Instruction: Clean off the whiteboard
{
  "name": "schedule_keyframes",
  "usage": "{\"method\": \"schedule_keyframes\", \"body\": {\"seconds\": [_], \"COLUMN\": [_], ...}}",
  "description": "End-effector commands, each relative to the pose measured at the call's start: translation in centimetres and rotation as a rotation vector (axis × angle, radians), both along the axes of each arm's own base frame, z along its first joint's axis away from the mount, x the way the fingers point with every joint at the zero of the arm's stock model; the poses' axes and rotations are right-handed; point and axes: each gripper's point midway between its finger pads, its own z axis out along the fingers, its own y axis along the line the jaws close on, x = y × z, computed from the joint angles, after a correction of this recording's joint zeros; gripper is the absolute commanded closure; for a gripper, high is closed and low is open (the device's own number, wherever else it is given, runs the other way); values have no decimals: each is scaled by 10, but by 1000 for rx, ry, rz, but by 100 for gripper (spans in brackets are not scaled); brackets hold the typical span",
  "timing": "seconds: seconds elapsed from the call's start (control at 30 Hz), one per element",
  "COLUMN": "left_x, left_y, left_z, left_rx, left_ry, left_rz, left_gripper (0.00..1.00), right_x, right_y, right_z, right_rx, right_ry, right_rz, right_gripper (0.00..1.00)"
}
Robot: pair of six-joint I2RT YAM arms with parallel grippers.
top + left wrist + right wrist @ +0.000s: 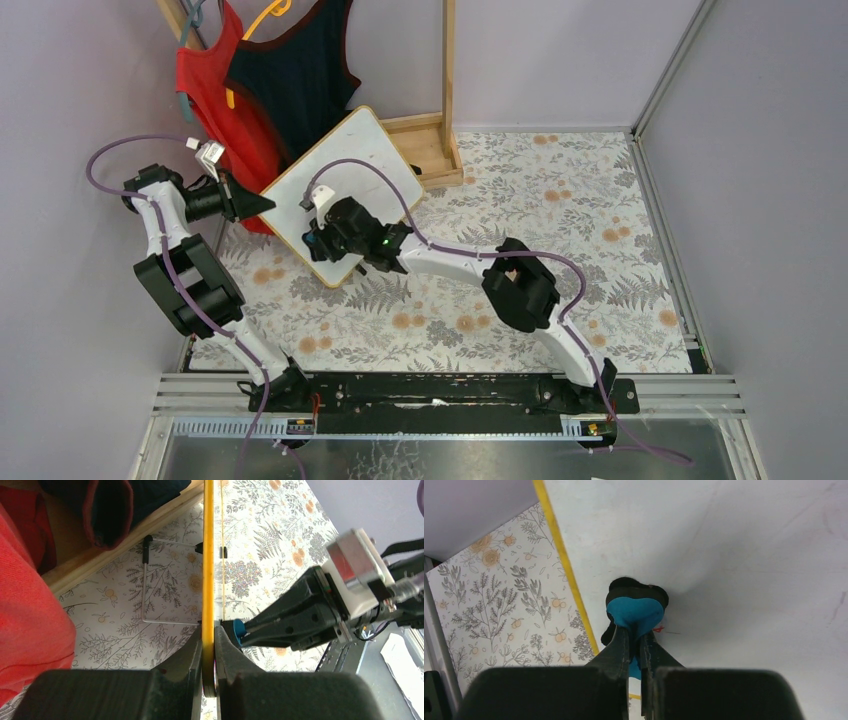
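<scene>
Floral cloth (560,250) spreads under everything, and the whiteboard (345,165) stands propped at its back left, one corner near the wooden rack base (432,145). My left gripper (209,636) is clamped on the board's yellowish frame edge, a finger on each side. My right gripper (634,636) is closed tight on a blue eraser (634,611), which presses against the white face close to that same edge. A small red mark (658,628) sits just beside the eraser. Beyond it the face runs white with faint grey smears. Red and black garments (212,90) hang behind.
</scene>
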Motion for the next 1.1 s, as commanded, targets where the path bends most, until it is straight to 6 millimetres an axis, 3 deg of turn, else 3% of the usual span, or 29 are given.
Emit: {"method": "schedule_keyframes", "body": {"seconds": [0.0,0.2,0.43,0.67,0.93,1.07], "left_x": [-8,-8,-7,-6,-7,-6], "left_y": [-6,-6,-5,-5,-5,-5], "left_z": [-9,-11,-9,-8,-5,-3], "left_rx": [57,55,63,55,65,63], "left_ry": [17,22,18,17,11,10], "left_rz": [-26,-26,-25,-24,-22,-21], "left_gripper": [100,100,100,100,100,100], "right_x": [108,134,133,92,19,-5], "right_y": [-62,-92,-94,-58,4,17], "right_z": [21,38,48,43,51,46], "right_rx": [4,2,30,46,65,73], "right_ry": [-102,-138,-135,-107,-113,-93], "right_rz": [-251,-314,-313,-220,-70,-34], "right_gripper": [100,100,100,100,100,100]}}
